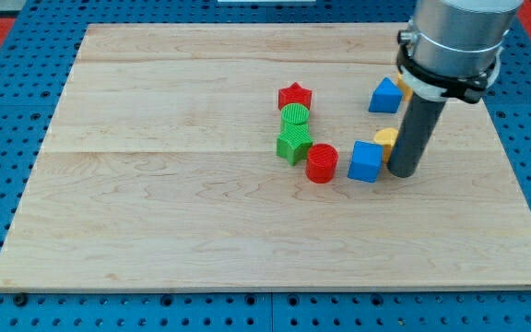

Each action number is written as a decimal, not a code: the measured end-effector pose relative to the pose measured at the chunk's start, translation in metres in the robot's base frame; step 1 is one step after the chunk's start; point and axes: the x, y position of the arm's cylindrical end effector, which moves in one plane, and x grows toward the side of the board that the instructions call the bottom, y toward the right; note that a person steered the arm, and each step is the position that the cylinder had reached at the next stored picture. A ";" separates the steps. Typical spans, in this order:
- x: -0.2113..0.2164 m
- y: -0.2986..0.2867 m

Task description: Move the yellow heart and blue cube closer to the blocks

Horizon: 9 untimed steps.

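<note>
pale wood board [201, 212] fills most of the view, sitting on a blue pegboard surround [7, 184]. no jaws on this rig, just a dark rod, so nothing to spread or pinch.

the rod hangs from the arm at the view's top right and my tip [404, 171] is down on the board at the right end of the block row. that placement reads as a leftward push setup: rod behind the targets, cluster ahead of them.

blue cube [365, 161] sits just left of my tip, close to it but whether they touch i can't tell. yellow heart [386, 139] is partly hidden behind the cube and rod, a good part shows at the cube's upper right, apparently against the rod.

the cluster is left of that: red cylinder [321, 163] just beside the cube with a small gap, then green star [293, 144], green cylinder [294, 114] and red star [294, 95] stacked up the view in a column, touching or nearly.

a second blue block [386, 95], wedge-like, sits apart above the cube, with a bit of another yellow block [400, 83] behind it.

judgement: cube nearly there, heart lags. risk: heart slips round the rod.
</note>
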 end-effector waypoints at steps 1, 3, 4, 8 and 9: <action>0.000 0.026; 0.000 0.028; -0.011 0.028; -0.024 -0.024; -0.025 -0.013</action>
